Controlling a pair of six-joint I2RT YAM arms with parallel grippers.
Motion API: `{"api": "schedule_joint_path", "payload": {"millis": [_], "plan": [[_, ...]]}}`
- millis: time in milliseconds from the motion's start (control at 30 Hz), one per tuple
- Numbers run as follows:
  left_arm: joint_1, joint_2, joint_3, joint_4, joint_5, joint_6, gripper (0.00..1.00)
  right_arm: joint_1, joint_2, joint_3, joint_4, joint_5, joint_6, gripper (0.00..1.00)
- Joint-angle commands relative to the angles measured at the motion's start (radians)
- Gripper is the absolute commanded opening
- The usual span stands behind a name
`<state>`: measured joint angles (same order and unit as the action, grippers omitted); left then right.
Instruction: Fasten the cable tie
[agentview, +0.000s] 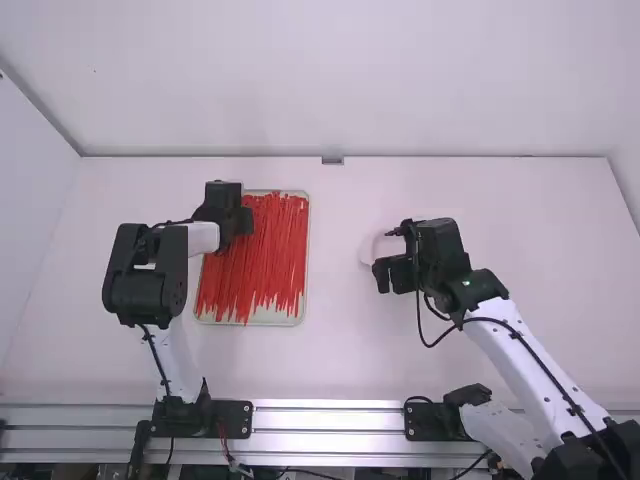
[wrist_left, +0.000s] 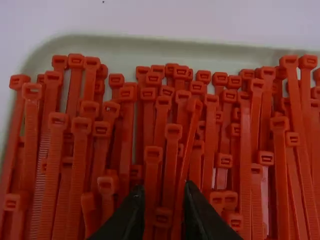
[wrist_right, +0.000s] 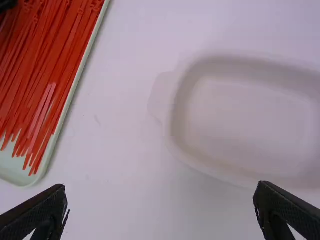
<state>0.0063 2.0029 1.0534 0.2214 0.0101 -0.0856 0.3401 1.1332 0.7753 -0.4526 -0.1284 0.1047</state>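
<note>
White table, plain white walls behind. A pale green tray sits left of the middle, piled with red cable ties. They lie lengthwise, with the head ends at the far side.

The left gripper is down over the far left part of the pile, by the heads. Fingers are only a narrow gap apart, a few tie widths. Ties run under and through the gap, none visibly pinched or lifted.

The right gripper is wide open and empty, hovering over bare table right of the tray. A shallow white plastic dish sits just beyond it, nothing in it, apart from the tray.

All ties are loose and straight, none looped.
</note>
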Motion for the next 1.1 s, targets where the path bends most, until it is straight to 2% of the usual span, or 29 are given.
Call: {"api": "schedule_joint_path", "payload": {"millis": [0,567,633,967,1033,1067], "plan": [[-0.005,0.013,-0.014,-0.006,-0.003,0.005,0.22,0.001,-0.015,0.035,-0.003,-0.003,0.0,0.99],[-0.005,0.034,-0.015,-0.012,0.0,0.005,0.22,0.001,-0.015,0.035,-0.008,-0.005,0.0,0.99],[-0.005,0.044,-0.015,-0.01,-0.004,0.006,0.18,0.002,-0.015,0.035,-0.008,-0.006,0.0,0.99],[-0.006,0.047,-0.013,0.026,-0.016,0.005,0.15,0.001,-0.015,0.035,-0.007,-0.006,0.0,0.99],[-0.006,0.047,-0.006,0.017,-0.023,0.004,0.17,0.001,-0.015,0.035,-0.006,-0.006,0.0,0.99],[-0.006,0.047,0.003,0.003,-0.023,0.005,0.23,0.001,-0.015,0.035,-0.005,-0.006,0.0,0.99]]}}
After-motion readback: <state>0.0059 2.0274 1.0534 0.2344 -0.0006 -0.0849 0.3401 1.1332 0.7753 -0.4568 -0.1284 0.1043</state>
